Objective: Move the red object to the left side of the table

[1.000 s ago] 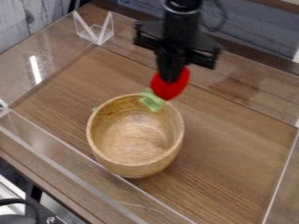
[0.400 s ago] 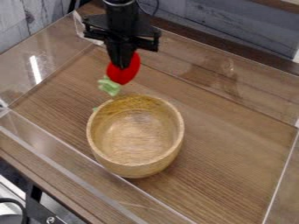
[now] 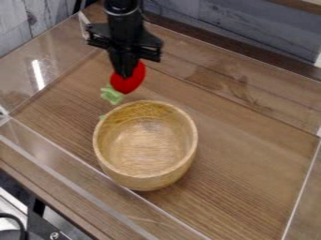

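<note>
Nearest to us, at the lower left corner, we see a few dark cables point(image 3: 28, 223), too cut off by the frame to count surely. Just beyond them a low clear acrylic wall point(image 3: 78, 199) runs along the left border of the tabletop point(image 3: 245, 141).

We count one round light-wood bowl point(image 3: 145, 145), standing in the near half of the tabletop, left of the picture's middle. It looks empty inside, its rim whole all the way round. To its right a wide stretch of bare wood grain reaches to the clear edging on the right; to its left a narrower bare strip lies between the rim and the acrylic wall.

Beyond the bowl's far rim we find one red toy fruit point(image 3: 127, 78), with one light-green leafy stem point(image 3: 112, 96) pointing toward us and to the left. It is in the far left part of the view, near the bowl in the picture but apart from it. We cannot tell whether it touches the wood or hangs just above.

Over the fruit we have one gripper point(image 3: 127, 66), pointing down, its fingers closed in on the fruit's upper end and holding it. Above and behind, one dark robot arm point(image 3: 123, 21) comes in from the far edge, roughly upright, with bare tabletop on both sides.
</note>
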